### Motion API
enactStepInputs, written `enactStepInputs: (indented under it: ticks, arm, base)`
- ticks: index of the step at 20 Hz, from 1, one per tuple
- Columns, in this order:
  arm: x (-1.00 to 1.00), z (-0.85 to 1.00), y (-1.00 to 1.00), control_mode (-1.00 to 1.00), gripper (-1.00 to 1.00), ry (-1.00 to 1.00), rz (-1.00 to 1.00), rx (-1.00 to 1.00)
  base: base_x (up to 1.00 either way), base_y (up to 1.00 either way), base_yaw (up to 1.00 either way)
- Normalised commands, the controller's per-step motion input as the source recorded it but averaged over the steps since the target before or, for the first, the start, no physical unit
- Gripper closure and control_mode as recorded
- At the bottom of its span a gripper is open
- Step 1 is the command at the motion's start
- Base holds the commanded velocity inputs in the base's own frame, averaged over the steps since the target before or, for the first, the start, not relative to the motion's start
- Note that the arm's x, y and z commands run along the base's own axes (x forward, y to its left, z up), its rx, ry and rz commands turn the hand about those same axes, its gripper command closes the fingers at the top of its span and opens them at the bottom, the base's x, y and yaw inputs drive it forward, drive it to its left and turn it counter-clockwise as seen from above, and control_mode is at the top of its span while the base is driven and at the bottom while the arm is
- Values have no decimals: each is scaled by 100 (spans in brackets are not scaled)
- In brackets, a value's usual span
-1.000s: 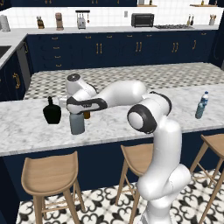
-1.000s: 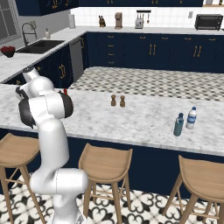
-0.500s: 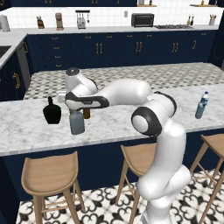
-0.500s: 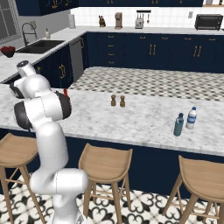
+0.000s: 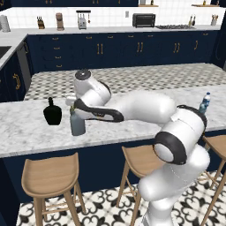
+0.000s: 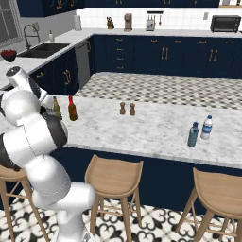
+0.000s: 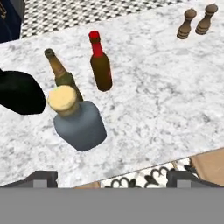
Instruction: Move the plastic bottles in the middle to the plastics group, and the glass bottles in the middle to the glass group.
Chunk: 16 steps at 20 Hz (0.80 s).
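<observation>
- grey bottle [image 7: 78, 124] stands upright on table [image 7: 153, 109], beside black bottle [image 7: 19, 92] and beer bottle [image 7: 61, 74]
- red-brown bottle [image 7: 100, 65] near
- fingers [image 7: 41, 177] spread wide, holding nothing

black bottle [image 7: 19, 92]: cut off by the hand view's left edge
beer bottle [image 7: 62, 75]: base hidden behind grey bottle [image 7: 78, 123]

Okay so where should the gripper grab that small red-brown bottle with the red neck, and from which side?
Take the red-brown bottle around its wider lower body, since the neck is thin. It stands upright on the marble counter. Probably come from its open side, toward the two wooden shakers, because the beer bottle and grey bottle crowd the other side.
</observation>
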Motion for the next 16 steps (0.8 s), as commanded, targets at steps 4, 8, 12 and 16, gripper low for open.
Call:
enactStepInputs:
  ticks: [4, 8, 12, 16]
  arm:
    - [-87, 0, -96, -100, -100, -4, 0, 0]
    - [-60, 19, -100, -100, -100, 0, 3, 0]
    - [-69, 51, -100, -100, -100, 4, 14, -1]
    - [-69, 55, -100, -100, -100, 6, 14, -3]
  base:
    - [0, 0, 0]
    - [0, 0, 0]
    - [0, 0, 0]
    - [0, 0, 0]
